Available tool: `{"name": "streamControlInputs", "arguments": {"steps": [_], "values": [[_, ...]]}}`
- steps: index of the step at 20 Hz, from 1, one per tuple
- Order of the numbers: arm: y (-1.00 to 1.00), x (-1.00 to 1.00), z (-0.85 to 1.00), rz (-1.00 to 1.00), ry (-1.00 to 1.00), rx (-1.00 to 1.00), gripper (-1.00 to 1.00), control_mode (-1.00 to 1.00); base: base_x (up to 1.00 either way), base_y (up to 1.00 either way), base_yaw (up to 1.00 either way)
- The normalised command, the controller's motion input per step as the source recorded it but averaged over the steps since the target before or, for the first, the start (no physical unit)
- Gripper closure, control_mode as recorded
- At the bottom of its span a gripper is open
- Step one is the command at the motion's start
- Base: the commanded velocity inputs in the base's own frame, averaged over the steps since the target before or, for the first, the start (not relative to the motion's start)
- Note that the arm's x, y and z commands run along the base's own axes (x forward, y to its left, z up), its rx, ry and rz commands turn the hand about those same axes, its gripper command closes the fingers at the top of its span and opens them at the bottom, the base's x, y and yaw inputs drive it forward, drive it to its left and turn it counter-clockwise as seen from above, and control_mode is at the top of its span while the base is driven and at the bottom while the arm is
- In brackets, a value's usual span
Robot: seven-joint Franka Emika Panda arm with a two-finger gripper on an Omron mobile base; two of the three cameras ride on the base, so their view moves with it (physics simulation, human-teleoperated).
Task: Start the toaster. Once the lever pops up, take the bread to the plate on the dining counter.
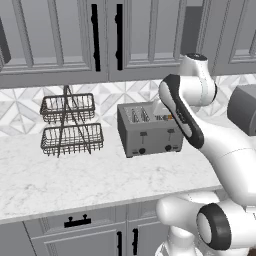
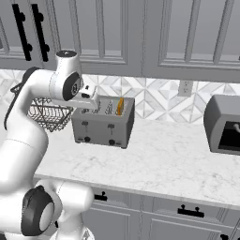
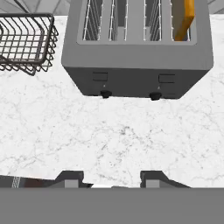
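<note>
The grey toaster [image 1: 147,132] [image 2: 103,124] [image 3: 135,57] stands on the kitchen worktop against the tiled wall. Its two black levers and two round knobs face me. The bread [image 2: 120,106] [image 3: 183,19] stands upright in the rightmost slot, its orange crust poking out. My gripper [image 3: 111,179] hovers above the worktop just in front of the toaster, pointing down. Its fingertips [image 3: 70,177] stand apart with nothing between them. In the right base view the hand [image 2: 89,98] covers the toaster's left back corner. The plate and the dining counter are out of view.
A two-tier wire basket [image 1: 70,125] [image 2: 44,115] [image 3: 26,41] stands left of the toaster. A dark boxy appliance [image 2: 225,124] [image 1: 245,110] sits to the right. White marble worktop [image 1: 75,175] stretches in front, with wall cabinets overhead.
</note>
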Motion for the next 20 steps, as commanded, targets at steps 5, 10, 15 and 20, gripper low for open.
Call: {"name": "streamControlInputs", "arguments": {"steps": [5,10,15,20], "values": [[-0.29,-0.11,0.0,0.0,-0.01,0.02,-1.0,-1.0,0.0,0.0,0.0],[-0.84,-0.12,-0.21,0.0,-0.08,0.02,-1.0,-1.0,0.0,0.0,0.0],[-0.55,0.0,-0.67,0.0,-0.18,-0.04,-1.0,-1.0,0.0,0.0,0.0],[-0.43,0.06,-0.68,-0.01,-0.13,0.0,-1.0,-1.0,0.0,0.0,0.0]]}}
